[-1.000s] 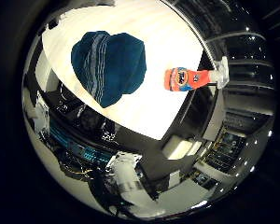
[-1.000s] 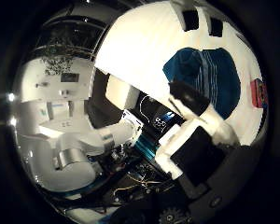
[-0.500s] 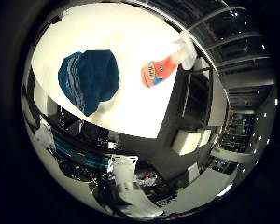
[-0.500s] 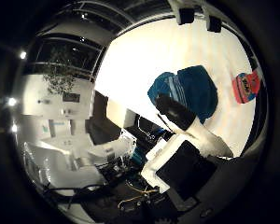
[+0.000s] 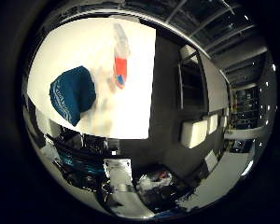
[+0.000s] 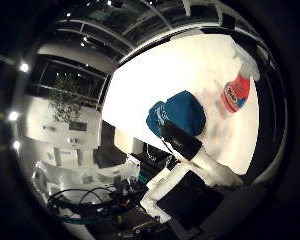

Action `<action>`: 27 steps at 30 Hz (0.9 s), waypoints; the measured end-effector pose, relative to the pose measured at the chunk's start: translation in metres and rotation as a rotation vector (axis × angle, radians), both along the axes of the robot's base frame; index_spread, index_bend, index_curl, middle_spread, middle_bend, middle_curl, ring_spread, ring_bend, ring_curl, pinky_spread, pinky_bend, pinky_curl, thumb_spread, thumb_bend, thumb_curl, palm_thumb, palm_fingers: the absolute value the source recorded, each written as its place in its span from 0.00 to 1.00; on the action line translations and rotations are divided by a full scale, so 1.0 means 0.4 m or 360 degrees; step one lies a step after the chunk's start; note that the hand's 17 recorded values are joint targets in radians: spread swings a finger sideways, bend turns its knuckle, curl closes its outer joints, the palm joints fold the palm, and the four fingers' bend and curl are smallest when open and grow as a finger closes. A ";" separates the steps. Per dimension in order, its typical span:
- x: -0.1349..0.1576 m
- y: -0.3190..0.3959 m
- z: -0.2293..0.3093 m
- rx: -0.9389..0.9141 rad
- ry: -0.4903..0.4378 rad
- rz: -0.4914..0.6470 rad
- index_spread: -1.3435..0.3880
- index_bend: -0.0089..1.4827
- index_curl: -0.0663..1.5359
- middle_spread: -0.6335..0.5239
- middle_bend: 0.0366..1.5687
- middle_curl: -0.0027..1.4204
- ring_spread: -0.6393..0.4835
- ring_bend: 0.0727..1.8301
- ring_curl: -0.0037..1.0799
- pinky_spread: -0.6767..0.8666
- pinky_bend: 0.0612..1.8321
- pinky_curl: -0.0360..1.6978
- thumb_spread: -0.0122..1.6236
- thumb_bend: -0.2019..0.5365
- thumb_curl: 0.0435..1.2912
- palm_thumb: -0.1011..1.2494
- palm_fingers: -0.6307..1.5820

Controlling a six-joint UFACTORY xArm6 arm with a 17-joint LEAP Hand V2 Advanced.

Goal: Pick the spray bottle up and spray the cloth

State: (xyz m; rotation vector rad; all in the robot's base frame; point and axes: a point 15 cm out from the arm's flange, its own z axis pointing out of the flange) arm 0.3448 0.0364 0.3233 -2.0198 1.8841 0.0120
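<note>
An orange spray bottle (image 5: 120, 62) with a white trigger head stands upright on the white table (image 5: 135, 103). It also shows in the thumb side palm view (image 6: 236, 90). A dark blue striped cloth (image 5: 72, 91) lies crumpled near the table's edge, a short way from the bottle; the thumb side palm view shows it too (image 6: 177, 112).
The table ends in a straight edge (image 5: 89, 131) just past the cloth. Beyond it stand dark equipment and shelving (image 5: 191, 89). A pale room with windows shows past the table (image 6: 70, 110).
The whole picture has turned and the cloth looks smaller: the camera has swung. The bottle and the cloth are where they were on the table.
</note>
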 end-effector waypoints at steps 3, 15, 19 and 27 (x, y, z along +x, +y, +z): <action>-0.006 -0.061 -0.025 0.0102 -0.0029 -0.0097 0.65 0.11 0.25 0.57 0.23 0.31 0.66 0.31 0.27 0.64 0.35 0.09 0.70 0.25 0.23 0.53 0.40; -0.059 -0.247 -0.163 0.0492 -0.0161 -0.0448 0.68 0.11 0.23 0.66 0.19 0.28 0.70 0.31 0.27 0.66 0.37 0.12 0.68 0.24 0.23 0.52 0.35; -0.069 -0.272 -0.203 0.0617 -0.0203 -0.0545 0.69 0.11 0.22 0.68 0.19 0.27 0.72 0.31 0.27 0.66 0.37 0.13 0.68 0.24 0.23 0.52 0.34; -0.052 -0.296 -0.283 0.0895 -0.0249 -0.0723 0.70 0.11 0.22 0.69 0.19 0.27 0.72 0.30 0.27 0.67 0.36 0.14 0.68 0.24 0.23 0.52 0.34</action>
